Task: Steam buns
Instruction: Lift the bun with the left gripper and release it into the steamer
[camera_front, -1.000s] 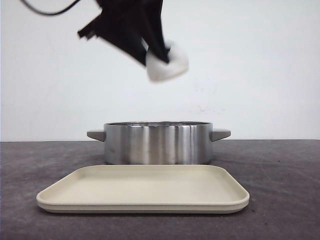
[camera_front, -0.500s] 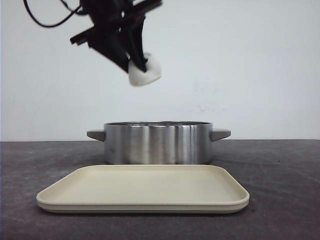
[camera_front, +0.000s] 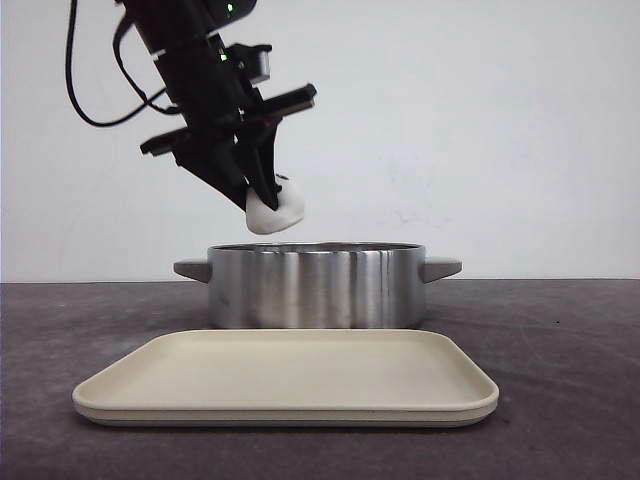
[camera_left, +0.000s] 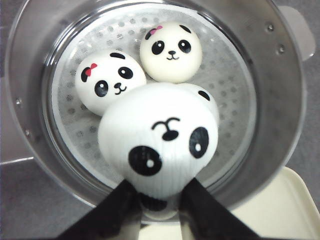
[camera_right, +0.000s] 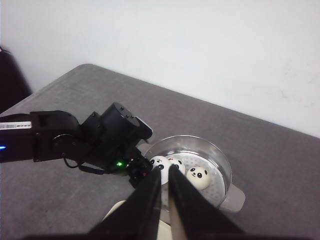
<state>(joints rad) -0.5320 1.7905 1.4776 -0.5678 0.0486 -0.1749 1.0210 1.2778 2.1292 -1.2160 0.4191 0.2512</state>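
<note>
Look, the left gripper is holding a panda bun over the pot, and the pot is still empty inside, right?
Not empty. The left wrist view shows buns already in the pot: one with a red bow, one with a pink bow. The left gripper does hold a panda bun above it.

Front camera low, level with table; wrist cameras above, sharing the pot (camera_front: 315, 286).

This looks like a robot test bench, a lab setup, not a real kitchen. A bare white wall (camera_front: 500, 120) fills the background, and a plain dark grey surface (camera_front: 560, 380) runs edge to edge beneath it. Black robot arm (camera_right: 75, 137) at nine o'clock in the right wrist view, green indicator light glowing, loose black cable (camera_front: 90, 100) hanging. The only cookware: a steel steamer pot (camera_front: 315, 287) and a beige tray (camera_front: 285, 385), staged like props.
</note>
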